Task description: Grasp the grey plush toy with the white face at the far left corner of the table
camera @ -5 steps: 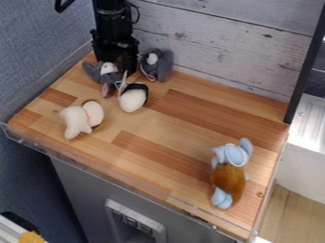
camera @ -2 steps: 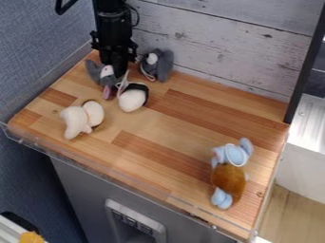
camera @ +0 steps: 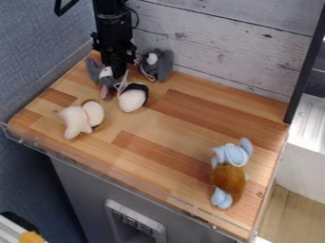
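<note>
Hanging claw (camera: 116,75) nr gry plush (camera: 107,81)

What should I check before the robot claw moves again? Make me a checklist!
1. Claw over the tabletop: ok.
2. Room all around the claw: not ok, a gray toy with a pink tip is right beside it.
3. Claw empty: cannot tell.
4. Strings away from the claw: not ok, a pale string is close by.
5. Blue-and-brown toy far from the claw: ok.
6. Cream toy fully on the tabletop: ok.
</note>
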You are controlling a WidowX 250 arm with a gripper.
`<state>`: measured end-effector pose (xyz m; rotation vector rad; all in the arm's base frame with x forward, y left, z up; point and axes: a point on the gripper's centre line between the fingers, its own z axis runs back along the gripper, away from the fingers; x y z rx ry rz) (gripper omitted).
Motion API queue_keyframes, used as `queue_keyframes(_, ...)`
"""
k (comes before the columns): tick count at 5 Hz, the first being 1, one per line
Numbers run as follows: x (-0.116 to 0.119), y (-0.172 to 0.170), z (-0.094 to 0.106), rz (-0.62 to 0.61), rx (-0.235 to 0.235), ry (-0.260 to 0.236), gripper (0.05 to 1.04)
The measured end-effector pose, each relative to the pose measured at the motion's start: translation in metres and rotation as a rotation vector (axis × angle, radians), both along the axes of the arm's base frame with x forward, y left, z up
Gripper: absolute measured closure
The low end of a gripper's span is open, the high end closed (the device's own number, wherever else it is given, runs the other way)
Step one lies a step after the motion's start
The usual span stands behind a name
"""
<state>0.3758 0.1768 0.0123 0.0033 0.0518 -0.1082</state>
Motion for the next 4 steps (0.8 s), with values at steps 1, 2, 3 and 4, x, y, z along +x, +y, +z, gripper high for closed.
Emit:
queue_keyframes(1, -0.002, 0.000, 0.000, 0.000, 0.001, -0.003, 0.948)
queue_keyframes(2, -0.003, -0.001, 0.000, 0.038, 0.000, -0.004, 0.956)
queue_keyframes(3, -0.004, -0.001, 0.001, 0.092, 0.000, 0.003, 0.956)
queue_keyframes(4, -0.006, -0.002, 0.011, 0.157, -0.017, 0.049, 0.956)
